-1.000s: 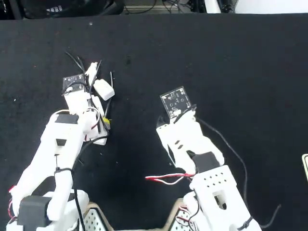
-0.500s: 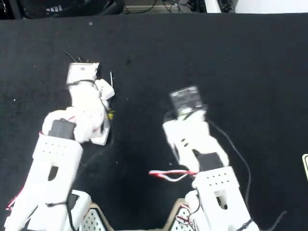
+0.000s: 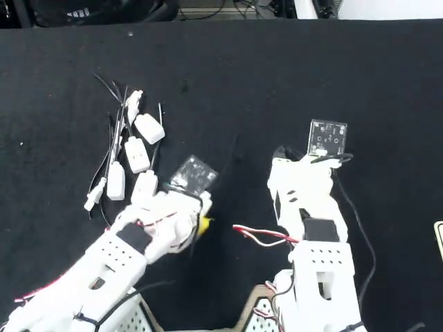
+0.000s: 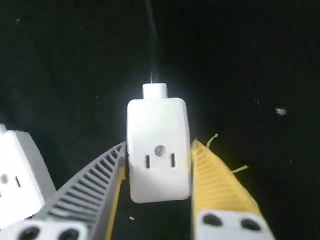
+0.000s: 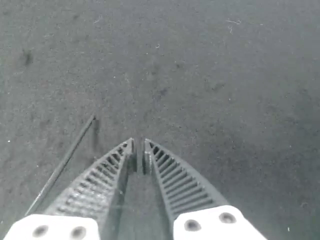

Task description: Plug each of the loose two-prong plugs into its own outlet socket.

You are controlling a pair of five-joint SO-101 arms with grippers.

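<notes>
My left gripper [image 4: 159,146] is opening around a white outlet socket [image 4: 159,120], its grey and yellow fingers at the socket's sides. The socket's thin black cable [image 3: 232,146] runs away over the cloth. In the high view this arm's wrist [image 3: 173,205] is near the table's middle front and covers the socket. More white sockets [image 3: 137,153] and small loose plugs [image 3: 131,101] with black wires lie in a cluster at the back left. My right gripper [image 5: 139,149] is shut on nothing above bare cloth, to the right of centre [image 3: 327,138].
A second socket [image 4: 15,175] lies close beside the one between my left gripper's fingers. A thin dark wire [image 5: 60,167] crosses the cloth near the right gripper. A pale object [image 3: 439,238] sits at the right edge. The black cloth [image 3: 291,76] stretches toward the back.
The left arm swung from the cluster at the back left toward the middle front, bringing a socket and its cable along. The right arm shifted to the right.
</notes>
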